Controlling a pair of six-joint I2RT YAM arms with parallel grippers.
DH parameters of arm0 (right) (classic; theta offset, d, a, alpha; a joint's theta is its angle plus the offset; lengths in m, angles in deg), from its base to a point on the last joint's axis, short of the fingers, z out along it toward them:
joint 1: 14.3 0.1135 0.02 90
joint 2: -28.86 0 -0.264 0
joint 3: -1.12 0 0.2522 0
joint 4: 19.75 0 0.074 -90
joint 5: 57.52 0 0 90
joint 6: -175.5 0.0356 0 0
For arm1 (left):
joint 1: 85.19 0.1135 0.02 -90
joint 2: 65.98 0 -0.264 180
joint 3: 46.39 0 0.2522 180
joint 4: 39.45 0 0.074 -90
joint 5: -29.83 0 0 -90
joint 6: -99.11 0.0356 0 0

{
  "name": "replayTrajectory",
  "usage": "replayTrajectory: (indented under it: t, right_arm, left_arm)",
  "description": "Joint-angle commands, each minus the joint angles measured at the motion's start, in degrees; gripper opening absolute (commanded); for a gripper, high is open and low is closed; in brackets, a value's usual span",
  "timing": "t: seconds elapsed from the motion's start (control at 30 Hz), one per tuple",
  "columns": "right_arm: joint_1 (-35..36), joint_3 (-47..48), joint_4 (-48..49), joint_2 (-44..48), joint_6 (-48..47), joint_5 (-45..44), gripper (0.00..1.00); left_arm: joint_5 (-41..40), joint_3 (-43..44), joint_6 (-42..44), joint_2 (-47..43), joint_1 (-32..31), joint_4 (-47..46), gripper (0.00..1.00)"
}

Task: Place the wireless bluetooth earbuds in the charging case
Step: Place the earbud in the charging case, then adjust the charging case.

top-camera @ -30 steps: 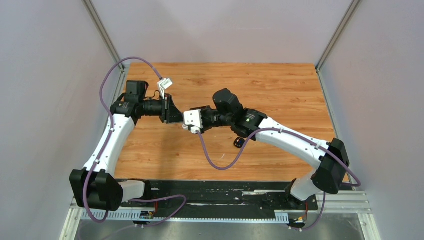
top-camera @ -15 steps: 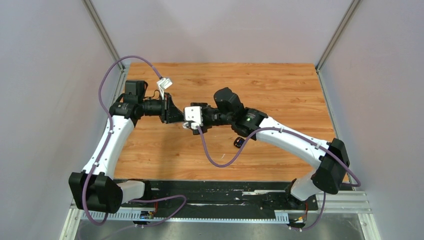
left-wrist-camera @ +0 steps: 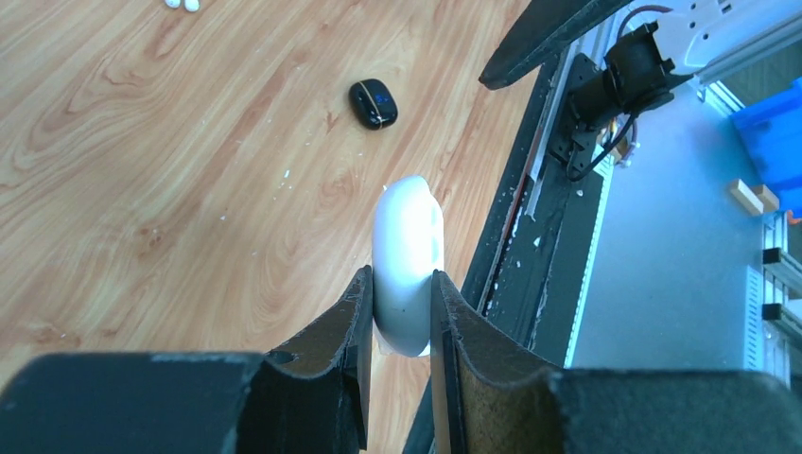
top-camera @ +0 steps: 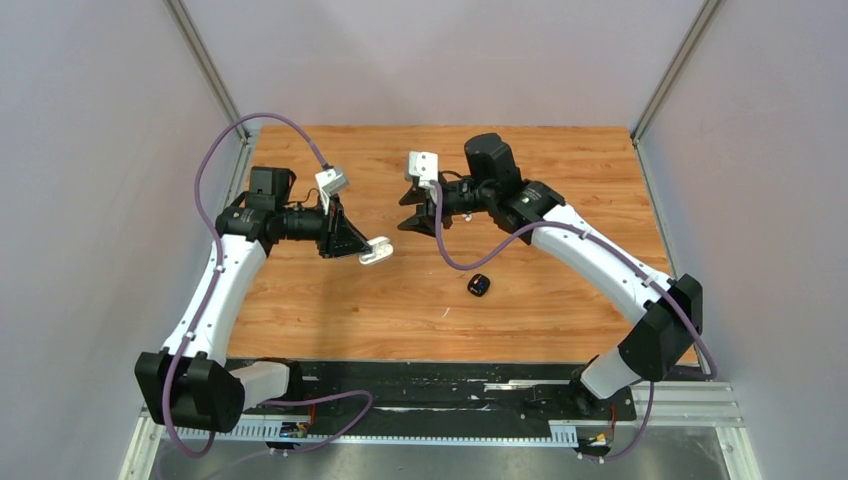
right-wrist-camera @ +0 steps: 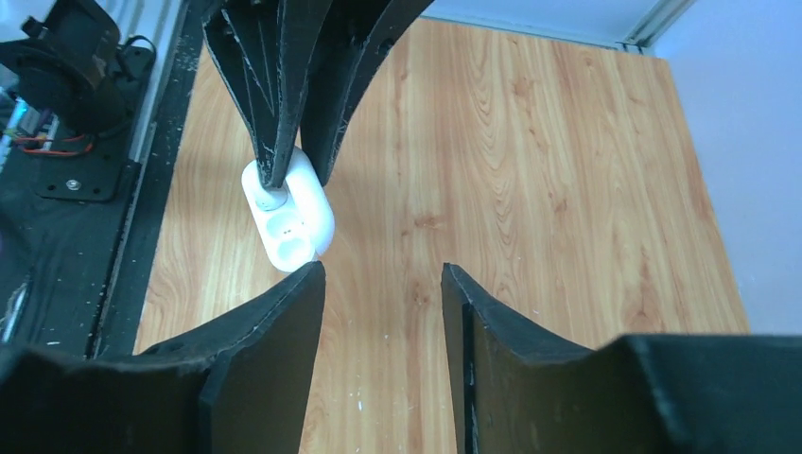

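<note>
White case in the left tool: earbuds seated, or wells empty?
Empty, as far as visible. The right wrist view shows the white case with two bare wells facing the camera; two white earbuds lie on the table.

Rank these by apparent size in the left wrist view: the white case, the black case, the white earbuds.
1. white case, held in the left claw; nearness to the camera inflates it.
2. black case, farther off.
3. white earbuds, cut off by the top edge, so their full size is unsure.

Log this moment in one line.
left tool: shut on white case | right tool: open, empty | black case: on table
</note>
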Motion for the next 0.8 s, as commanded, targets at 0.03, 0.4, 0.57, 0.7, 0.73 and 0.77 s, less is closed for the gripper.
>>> replayTrajectory:
  t: [0.03,0.4,0.57,0.7,0.73,0.77]
  right_arm:
    - [0.4,4.0,-2.6,-3.4,3.8,9.5,0.48]
    - [3.0,5.4,-4.1,-7.1,2.0,12.5,0.53]
    - [3.6,6.7,-3.7,-9.2,2.1,11.7,0.42]
    - [3.7,7.9,-3.2,-10.3,2.7,11.7,0.32]
    - [3.8,7.9,-3.1,-10.6,2.8,11.5,0.3]
    - [3.8,8.1,-3.2,-10.8,2.9,11.4,0.27]
  left_arm:
    - [1.2,1.7,7.9,-1.7,-0.1,3.5,0.0]
    - [2.6,3.4,8.2,-0.5,-0.2,5.1,0.0]
    - [3.9,3.8,8.3,0.0,-0.6,5.4,0.0]
    - [4.3,4.4,9.1,0.6,-0.8,6.3,0.0]
    - [4.3,4.5,9.2,0.6,-0.8,6.4,0.0]
    - [4.2,4.5,9.4,0.6,-0.8,6.4,0.0]
